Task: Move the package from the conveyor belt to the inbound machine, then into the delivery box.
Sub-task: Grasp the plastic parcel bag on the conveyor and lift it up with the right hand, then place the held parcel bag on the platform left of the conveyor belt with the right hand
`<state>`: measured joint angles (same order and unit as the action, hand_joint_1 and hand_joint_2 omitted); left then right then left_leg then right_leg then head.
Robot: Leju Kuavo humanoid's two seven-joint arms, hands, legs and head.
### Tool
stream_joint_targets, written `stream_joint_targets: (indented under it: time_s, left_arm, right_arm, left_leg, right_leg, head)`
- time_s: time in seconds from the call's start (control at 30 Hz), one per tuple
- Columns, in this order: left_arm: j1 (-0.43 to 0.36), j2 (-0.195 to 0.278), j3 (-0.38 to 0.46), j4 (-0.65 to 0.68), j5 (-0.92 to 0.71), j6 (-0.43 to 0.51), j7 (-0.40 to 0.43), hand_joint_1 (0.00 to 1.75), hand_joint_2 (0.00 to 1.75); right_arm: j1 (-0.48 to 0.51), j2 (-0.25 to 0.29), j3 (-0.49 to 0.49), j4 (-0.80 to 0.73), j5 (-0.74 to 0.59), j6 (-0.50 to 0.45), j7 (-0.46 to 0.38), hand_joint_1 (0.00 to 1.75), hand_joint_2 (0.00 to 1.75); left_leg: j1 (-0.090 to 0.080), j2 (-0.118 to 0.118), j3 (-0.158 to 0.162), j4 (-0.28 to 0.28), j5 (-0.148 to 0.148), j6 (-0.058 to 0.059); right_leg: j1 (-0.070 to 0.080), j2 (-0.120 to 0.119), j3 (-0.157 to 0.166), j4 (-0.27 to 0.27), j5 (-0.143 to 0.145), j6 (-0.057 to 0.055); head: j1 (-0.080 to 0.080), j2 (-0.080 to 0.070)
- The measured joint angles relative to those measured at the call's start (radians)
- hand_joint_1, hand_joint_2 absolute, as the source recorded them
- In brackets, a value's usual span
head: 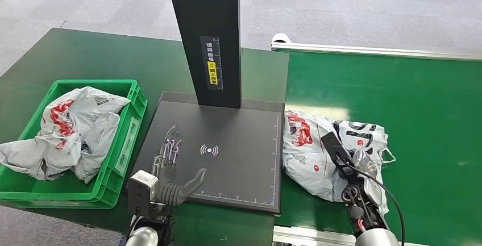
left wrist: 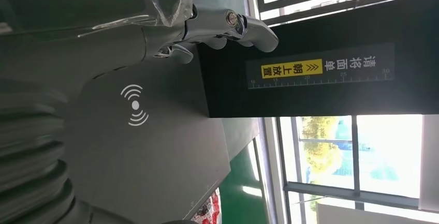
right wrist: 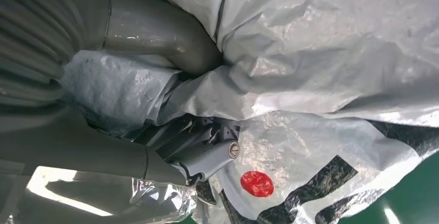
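The package (head: 310, 144), a crumpled grey plastic bag with red and black print, lies on the green conveyor belt (head: 409, 104) just right of the inbound machine. My right hand (head: 345, 169) sits on top of it. In the right wrist view the thumb (right wrist: 155, 30) and fingers (right wrist: 207, 157) dig into folds of the package (right wrist: 321, 48), gripping it. My left hand (head: 170, 169) hovers open, fingers spread, over the near left part of the machine's black scan plate (head: 239, 166). In the left wrist view the left hand (left wrist: 207, 27) holds nothing above the scan plate (left wrist: 155, 151).
The machine's black column (head: 207, 36) rises at the back of the plate, also seen as the column (left wrist: 321, 69) in the left wrist view. The green delivery box (head: 129, 138) stands left of the plate with grey bags (head: 68, 132) inside. Grey carpet lies beyond the table.
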<state>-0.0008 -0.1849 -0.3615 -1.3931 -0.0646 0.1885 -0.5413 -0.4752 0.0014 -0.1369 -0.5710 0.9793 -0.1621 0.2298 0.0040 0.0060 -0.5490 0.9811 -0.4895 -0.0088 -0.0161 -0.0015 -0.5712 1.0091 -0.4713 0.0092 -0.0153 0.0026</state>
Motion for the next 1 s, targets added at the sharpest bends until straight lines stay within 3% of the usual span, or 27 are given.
stream_joint_targets:
  time_s: [0.13,0.27,0.33,0.5,0.6,0.7,0.87,1.0]
  left_arm:
    - [-0.001,0.0,0.004,0.001,-0.003,0.01,-0.002,0.0,1.75]
    - [0.015,-0.001,0.022,-0.018,-0.007,0.028,-0.005,0.0,1.75]
    - [0.028,-0.003,0.034,-0.036,-0.009,0.032,-0.008,0.0,1.75]
    - [0.039,-0.007,0.057,-0.059,-0.023,0.036,-0.021,0.0,1.75]
    - [0.047,-0.008,0.074,-0.068,-0.031,0.045,-0.037,0.0,1.75]
    - [0.049,-0.008,0.091,-0.078,-0.036,0.046,-0.044,0.0,1.75]
    - [0.048,-0.009,0.105,-0.086,-0.039,0.042,-0.045,0.0,1.75]
    - [0.041,-0.012,0.116,-0.093,-0.045,0.031,-0.041,0.0,1.75]
  right_arm:
    - [-0.019,0.003,0.0,0.03,0.019,-0.017,-0.016,1.75,1.75]
    - [0.013,0.028,-0.003,-0.048,-0.009,-0.2,-0.165,1.75,1.75]
    - [0.063,0.051,-0.001,-0.21,-0.041,-0.292,-0.239,1.75,1.75]
    - [0.236,0.078,0.015,-0.697,-0.168,-0.39,-0.303,1.75,1.75]
    - [0.351,0.092,0.004,-0.916,-0.236,-0.443,-0.371,1.75,1.75]
    - [0.42,0.106,-0.016,-1.047,-0.275,-0.458,-0.407,1.75,1.75]
    - [0.455,0.121,-0.035,-1.148,-0.299,-0.448,-0.419,1.75,1.75]
    - [0.452,0.131,-0.036,-1.177,-0.379,-0.354,-0.43,1.75,1.75]
  left_leg:
    - [0.0,0.0,0.001,0.0,0.0,0.0]
    - [0.0,0.0,0.0,0.0,0.0,0.0]
    - [0.0,0.0,0.0,0.0,0.0,0.0]
    - [0.0,-0.007,-0.003,0.0,0.0,0.0]
    - [0.0,-0.006,-0.004,0.0,-0.002,0.0]
    - [0.0,-0.005,-0.003,0.0,-0.002,0.0]
    - [0.0,-0.005,-0.002,0.0,-0.002,0.0]
    - [0.0,-0.004,-0.001,-0.001,-0.002,0.0]
  right_leg:
    - [0.0,0.0,0.002,0.0,0.0,0.0]
    - [0.0,0.0,0.001,0.0,0.0,0.0]
    - [0.0,0.0,0.0,0.0,0.0,0.0]
    - [0.0,-0.007,-0.001,0.0,-0.003,0.0]
    - [0.0,-0.006,-0.001,0.0,-0.003,0.0]
    - [0.0,-0.005,-0.002,0.0,-0.003,0.0]
    - [0.0,-0.005,0.0,0.0,-0.003,0.0]
    - [0.0,-0.005,0.001,0.0,-0.003,0.0]
  head:
    - [0.0,0.0]
    - [0.0,0.0]
    - [0.0,0.0]
    - [0.0,0.0]
    - [0.0,0.0]
    - [0.0,0.0]
    - [0.0,0.0]
    - [0.0,0.0]
